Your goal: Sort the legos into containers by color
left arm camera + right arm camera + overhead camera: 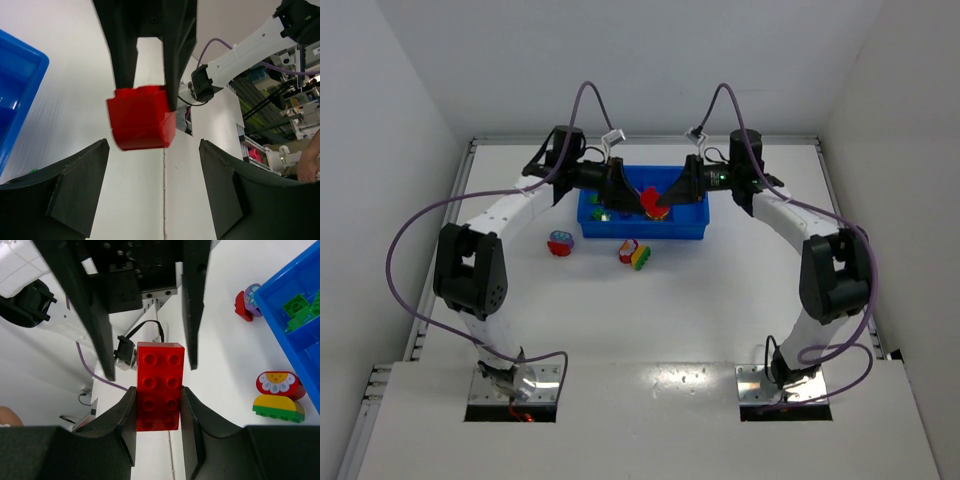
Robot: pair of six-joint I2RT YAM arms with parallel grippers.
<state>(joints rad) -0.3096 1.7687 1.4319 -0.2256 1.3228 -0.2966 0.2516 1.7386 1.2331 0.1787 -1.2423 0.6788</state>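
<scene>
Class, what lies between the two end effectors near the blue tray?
A red brick, gripped by the right end effector; the left end effector faces it, open. The top view shows this.

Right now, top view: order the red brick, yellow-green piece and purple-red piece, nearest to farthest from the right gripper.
1. red brick: in the right gripper, over the tray.
2. yellow-green piece: table, just outside the tray.
3. purple-red piece: table, farther left.

place: robotics lab | enclosure: plain white walls (400, 90) on left, far and right of a white table (720, 290) | rig: two bolted robot arms (470, 270), purple cables (405, 240) | beyond the table: cluttered equipment racks (272, 95), a person's forearm (307, 164)
</scene>
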